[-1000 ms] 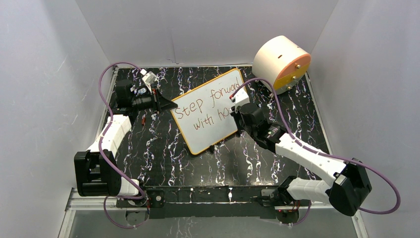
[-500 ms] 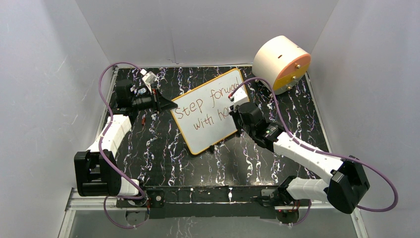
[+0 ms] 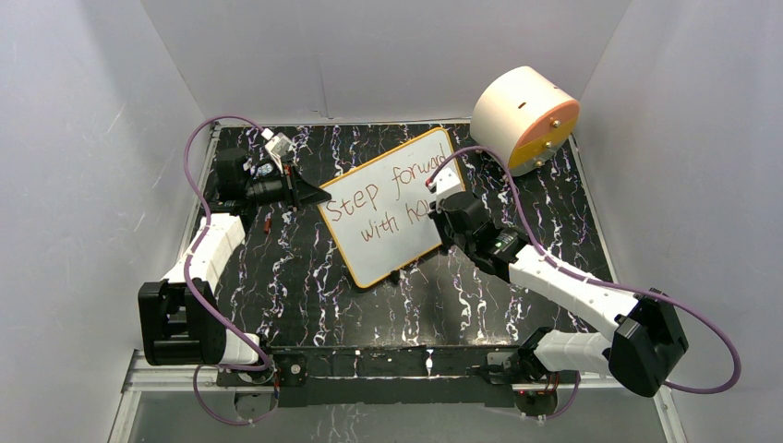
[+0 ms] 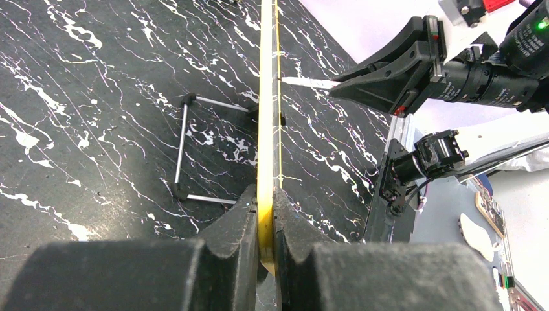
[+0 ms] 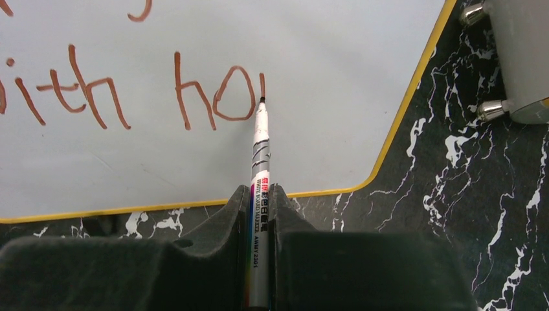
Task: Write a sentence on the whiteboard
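Note:
The whiteboard (image 3: 388,208) stands tilted at the table's middle, white with a yellow frame. Its sentence (image 3: 380,205) reads "Step forward" above "with ho" in reddish-brown. My left gripper (image 3: 319,196) is shut on the board's left edge; the left wrist view shows the yellow frame (image 4: 266,129) edge-on between my jaws (image 4: 267,223). My right gripper (image 3: 441,197) is shut on a silver whiteboard marker (image 5: 259,194). Its tip touches the board at the foot of a short stroke just right of the "o" (image 5: 234,94). My right gripper (image 5: 260,214) partly hides the second line in the top view.
A round peach-and-orange drum (image 3: 526,118) lies at the back right, close to the board's right corner. Its metal feet (image 5: 493,110) show in the right wrist view. The board's wire stand (image 4: 184,149) rests on the black marbled table (image 3: 305,277). White walls enclose three sides.
My right arm has moved slightly down and the marker has drawn a short stroke after "ho". The left arm and the board have not moved.

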Tool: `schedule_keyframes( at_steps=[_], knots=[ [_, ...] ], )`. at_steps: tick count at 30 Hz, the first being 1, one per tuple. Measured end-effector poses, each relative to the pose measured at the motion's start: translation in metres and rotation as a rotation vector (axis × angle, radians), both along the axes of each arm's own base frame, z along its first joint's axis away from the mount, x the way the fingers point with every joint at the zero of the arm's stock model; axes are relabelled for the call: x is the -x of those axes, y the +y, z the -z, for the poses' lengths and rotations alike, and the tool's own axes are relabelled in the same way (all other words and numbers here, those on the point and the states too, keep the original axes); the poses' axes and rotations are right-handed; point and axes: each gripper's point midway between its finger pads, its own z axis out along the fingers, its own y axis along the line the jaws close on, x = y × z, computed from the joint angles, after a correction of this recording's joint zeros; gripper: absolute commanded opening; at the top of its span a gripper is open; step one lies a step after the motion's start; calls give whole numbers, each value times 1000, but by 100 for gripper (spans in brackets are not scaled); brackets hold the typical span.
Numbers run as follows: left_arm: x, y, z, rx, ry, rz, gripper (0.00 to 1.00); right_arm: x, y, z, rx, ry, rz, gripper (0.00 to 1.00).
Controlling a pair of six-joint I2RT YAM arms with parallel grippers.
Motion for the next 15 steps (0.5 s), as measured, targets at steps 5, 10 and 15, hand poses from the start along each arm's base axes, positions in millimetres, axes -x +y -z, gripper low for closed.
schedule_keyframes(
  at_steps=[5, 10, 15],
  knots=[
    [0, 0, 0, 0, 0, 1, 0, 10, -4, 12, 17, 60, -2, 0],
    [0, 0, 0, 1, 0, 2, 0, 20, -9, 26, 32, 112, -4, 0],
    [0, 0, 0, 1, 0, 2, 0, 23, -12, 28, 36, 122, -2, 0]
  ],
)
